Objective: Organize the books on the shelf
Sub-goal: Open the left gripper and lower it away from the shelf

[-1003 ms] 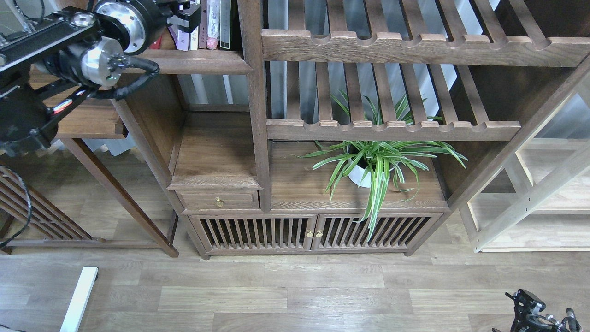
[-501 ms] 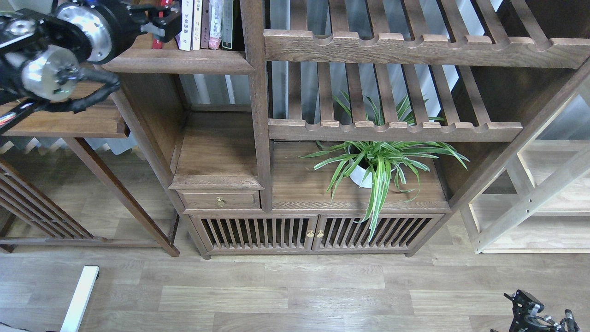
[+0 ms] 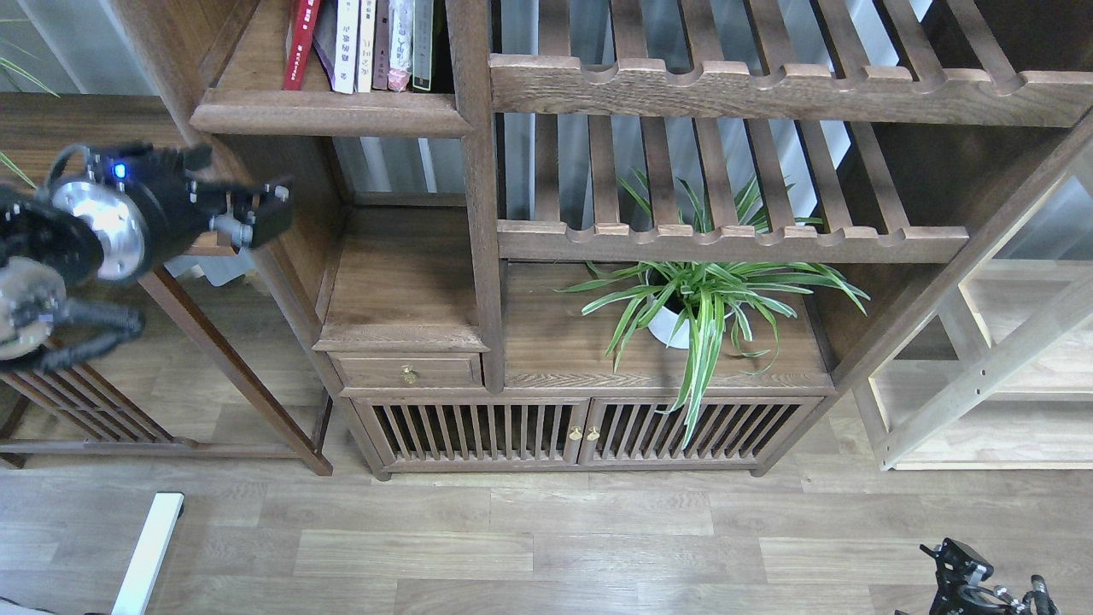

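Down from the books has come the left gripper [image 3: 256, 213], and it now hangs lower, out in front of the dark side wall of the cabinet [image 3: 282, 213] and away from the shelf [image 3: 329, 111]. Its two fingers [image 3: 273, 198] stand a little apart with nothing between them. Behind the fingers sits the round silver wrist with a small blue light, and the black arm runs off the left edge. Above it, the shelf shows its stepped front edge bare, with open room along the left half of the board. On the right half stand the books [image 3: 367, 43], upright in a row against the thick post [image 3: 474, 171]. A red book [image 3: 299, 43] leans at the left end of the row. Below the gripper there is open floor [image 3: 546, 547] and a slanted table leg [image 3: 230, 367]. A plant [image 3: 709, 299] in a white pot sits well apart to the right, under a slatted rack [image 3: 726, 239]. At the bottom right corner the right gripper [image 3: 982, 585] shows small and dark, and I cannot tell how its fingers stand.
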Robot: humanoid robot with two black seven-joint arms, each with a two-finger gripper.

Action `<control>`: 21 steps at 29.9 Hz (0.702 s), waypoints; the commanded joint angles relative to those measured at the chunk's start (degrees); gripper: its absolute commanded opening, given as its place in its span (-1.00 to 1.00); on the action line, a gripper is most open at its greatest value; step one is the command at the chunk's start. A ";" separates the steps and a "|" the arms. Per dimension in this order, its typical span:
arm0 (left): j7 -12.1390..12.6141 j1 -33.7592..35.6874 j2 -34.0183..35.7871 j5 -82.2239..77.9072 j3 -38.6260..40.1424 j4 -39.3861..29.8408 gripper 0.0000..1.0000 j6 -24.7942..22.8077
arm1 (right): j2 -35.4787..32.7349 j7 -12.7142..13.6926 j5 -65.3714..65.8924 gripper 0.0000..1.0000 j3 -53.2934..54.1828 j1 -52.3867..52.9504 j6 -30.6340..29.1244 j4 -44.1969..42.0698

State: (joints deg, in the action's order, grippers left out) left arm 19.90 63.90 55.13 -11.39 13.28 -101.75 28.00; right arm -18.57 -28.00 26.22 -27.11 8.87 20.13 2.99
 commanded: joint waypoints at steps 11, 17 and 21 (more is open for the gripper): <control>-3.27 -28.46 -3.53 -3.64 0.08 0.68 0.74 0.00 | 0.02 0.00 -0.11 1.00 0.04 0.01 0.00 -0.26; -6.44 -39.10 -7.32 -3.99 0.08 1.91 0.74 0.00 | 0.37 0.00 -0.20 1.00 0.13 0.01 0.00 -0.26; -9.78 -45.52 -11.27 -4.96 0.08 6.47 0.75 0.00 | 1.34 0.00 -1.25 1.00 0.13 -0.43 0.00 -1.05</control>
State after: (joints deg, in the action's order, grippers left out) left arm 12.19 22.61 46.59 -15.84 13.41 -98.33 28.02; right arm -17.82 -28.00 25.60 -26.99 8.85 20.13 2.54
